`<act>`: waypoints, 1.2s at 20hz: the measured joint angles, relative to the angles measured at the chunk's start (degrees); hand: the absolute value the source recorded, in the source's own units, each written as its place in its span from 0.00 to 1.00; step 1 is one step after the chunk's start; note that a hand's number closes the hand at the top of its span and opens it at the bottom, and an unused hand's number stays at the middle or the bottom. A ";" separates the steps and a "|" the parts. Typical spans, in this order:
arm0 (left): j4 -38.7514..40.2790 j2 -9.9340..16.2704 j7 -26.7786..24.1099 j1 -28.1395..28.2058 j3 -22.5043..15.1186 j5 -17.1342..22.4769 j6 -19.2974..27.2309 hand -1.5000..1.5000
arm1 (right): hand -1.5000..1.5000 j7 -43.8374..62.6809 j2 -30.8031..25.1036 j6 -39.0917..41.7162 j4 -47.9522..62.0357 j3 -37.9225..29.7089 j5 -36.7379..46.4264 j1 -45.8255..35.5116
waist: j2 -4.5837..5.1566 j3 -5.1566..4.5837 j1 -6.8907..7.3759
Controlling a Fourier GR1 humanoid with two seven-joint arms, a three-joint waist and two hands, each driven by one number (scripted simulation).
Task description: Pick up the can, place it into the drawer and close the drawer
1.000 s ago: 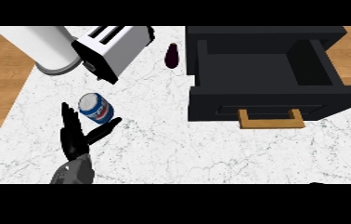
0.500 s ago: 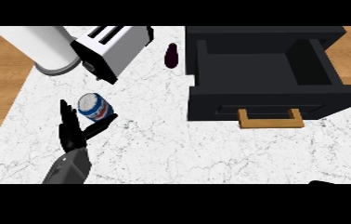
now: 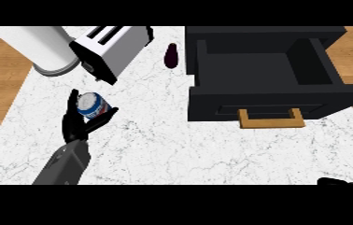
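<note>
1. One hand does the work: my left hand [image 3: 77, 125] reaches up from the lower left over the white marble counter [image 3: 158, 140], with its grey forearm behind it.
2. Its state: the fingers rise along the left side of the can [image 3: 93, 105] and the thumb hooks round the right side, so the blue and white can sits in the crook between them. I judge the hand to be closing on the can, though I cannot tell whether the can has left the counter.
3. What has changed: a second ago the thumb stood further out from the can, and my hand has since drawn in round it. The can itself has barely moved.
4. What that means: the pick-up looks nearly secured, while placing and closing are not yet done.
5. Far to the right of my hand and a little above it, the black drawer [image 3: 265, 67] stands open, its wooden handle [image 3: 271, 119] facing me.
6. Just above my hand sits a white toaster [image 3: 114, 49].
7. My right hand [image 3: 334, 181] barely shows at the lower right edge; its fingers are hidden.
</note>
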 measured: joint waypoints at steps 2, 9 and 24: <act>1.15 0.28 -0.43 -0.76 -0.10 0.10 -1.95 1.00 | 0.00 -0.77 0.72 0.39 -0.54 0.44 0.37 1.20 | -0.02 -0.02 0.00; 5.24 0.79 -2.48 -5.44 0.31 0.37 -5.41 1.00 | 0.00 -2.56 0.87 1.23 0.59 -0.21 0.34 1.50 | 0.10 -0.03 -0.30; 2.54 -5.65 -1.49 -10.09 -8.06 -5.43 -14.72 1.00 | 0.00 -2.54 0.63 0.37 0.90 -1.19 1.52 0.21 | -0.18 0.06 0.26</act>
